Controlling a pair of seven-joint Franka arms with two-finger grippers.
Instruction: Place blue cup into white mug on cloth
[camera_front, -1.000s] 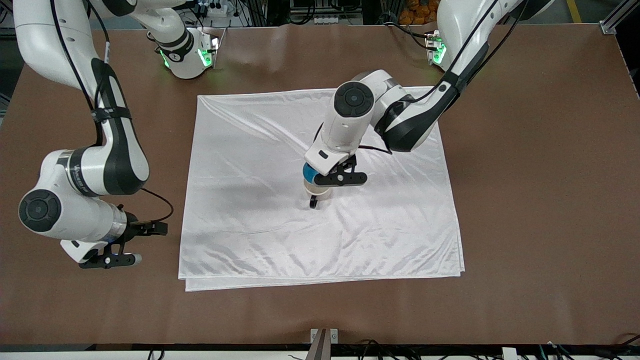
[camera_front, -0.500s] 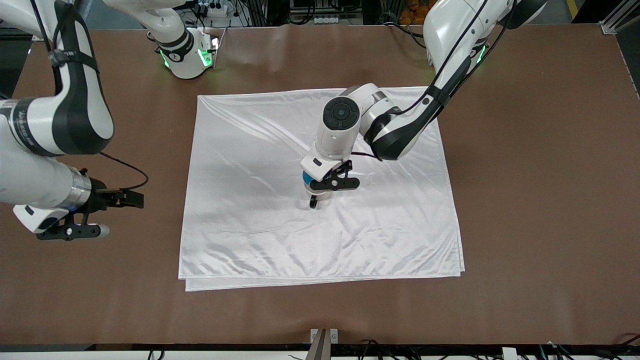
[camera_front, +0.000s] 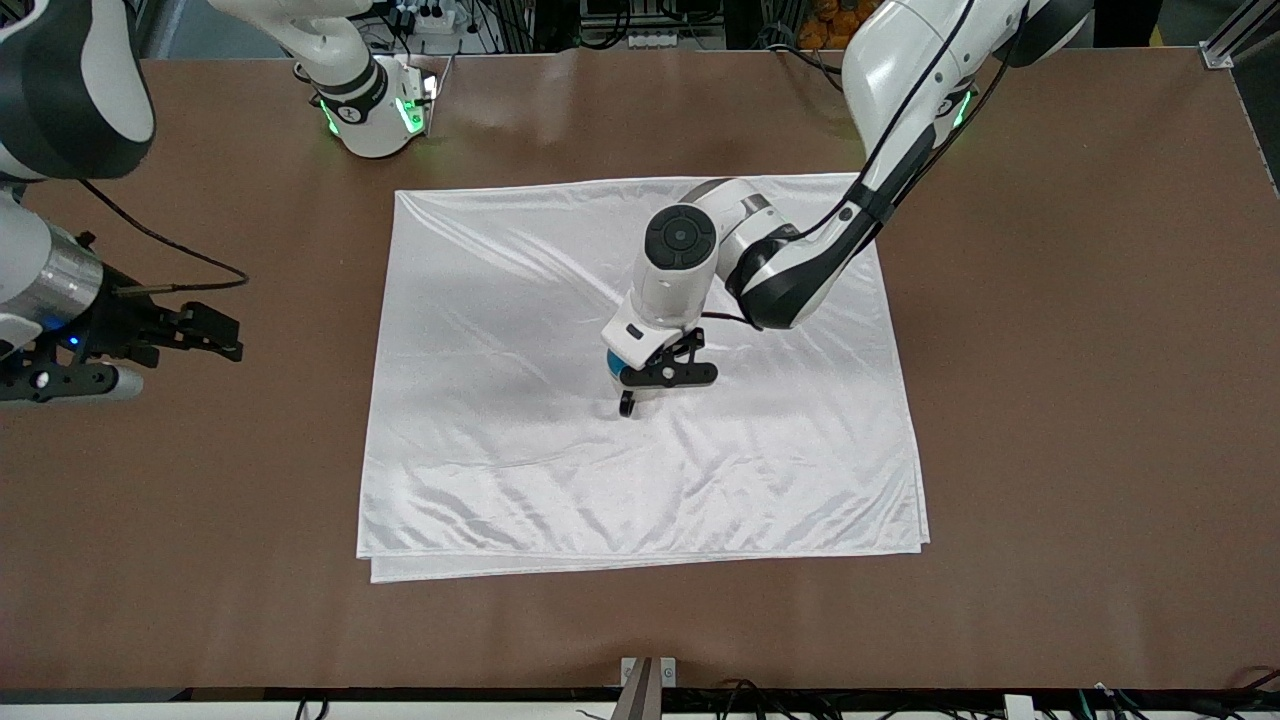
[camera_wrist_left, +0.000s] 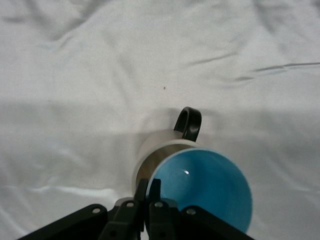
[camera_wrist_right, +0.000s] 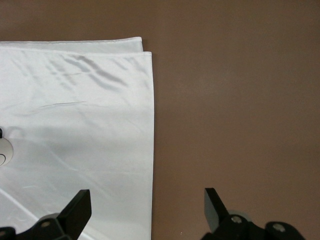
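My left gripper (camera_front: 628, 366) is shut on the rim of the blue cup (camera_front: 613, 357), over the middle of the white cloth (camera_front: 500, 300). In the left wrist view the fingers (camera_wrist_left: 142, 189) pinch the cup's wall, one inside and one outside. The blue cup (camera_wrist_left: 205, 185) sits tilted at the mouth of the white mug (camera_wrist_left: 152, 150), whose black handle (camera_wrist_left: 189, 123) sticks out. The cup's base is hidden. The mug (camera_front: 642, 391) stands upright on the cloth. My right gripper (camera_front: 228, 337) is open and empty over bare table at the right arm's end.
The brown table (camera_front: 1050, 400) surrounds the cloth. The right wrist view shows the cloth's folded corner (camera_wrist_right: 142, 47) and the open right gripper (camera_wrist_right: 146, 202) over the cloth's edge and the table (camera_wrist_right: 235, 100).
The left gripper has come down a little with the blue cup onto the mug. The right arm has lifted and drawn away from the cloth toward its own end of the table.
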